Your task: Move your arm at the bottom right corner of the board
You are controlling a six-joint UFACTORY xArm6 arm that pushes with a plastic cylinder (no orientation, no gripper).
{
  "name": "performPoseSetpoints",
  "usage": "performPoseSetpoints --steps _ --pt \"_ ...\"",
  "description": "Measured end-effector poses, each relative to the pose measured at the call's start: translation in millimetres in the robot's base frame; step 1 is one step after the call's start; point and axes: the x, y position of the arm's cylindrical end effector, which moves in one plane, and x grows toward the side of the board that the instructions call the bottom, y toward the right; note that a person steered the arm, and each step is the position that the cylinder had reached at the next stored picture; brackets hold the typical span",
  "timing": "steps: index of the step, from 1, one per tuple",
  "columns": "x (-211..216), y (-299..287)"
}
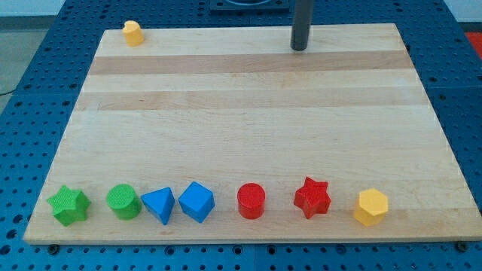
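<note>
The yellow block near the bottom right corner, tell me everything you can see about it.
The yellow hexagonal block is a short, plain yellow prism, plastic-looking, standing flat on the wooden board near its bottom right corner. It is the last in the bottom row, right of the red star, touching nothing but the board. My tip is far off at the view's top.

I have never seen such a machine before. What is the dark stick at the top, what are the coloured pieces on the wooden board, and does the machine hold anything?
This is one camera picture of a wooden board. The dark stick is a robot arm's rod; my tip rests near the view's top edge, far from the bottom row. It only pushes and holds nothing. Along the view's bottom, left to right: green star, green cylinder, blue triangle, blue cube, red cylinder, red star, yellow hexagon. A small yellow block sits at the top left.
</note>
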Motion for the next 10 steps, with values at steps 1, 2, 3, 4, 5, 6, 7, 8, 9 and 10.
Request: performPoseSetpoints --steps 1,2,3,4,5,6,7,8,9,10 --pt "4 3" --pt "4 7" --pt "4 26" --pt "4 43" --pt "4 61" --pt "4 83" --pt "8 147" --pt "57 207" --pt "93 241" --pt "184 240"
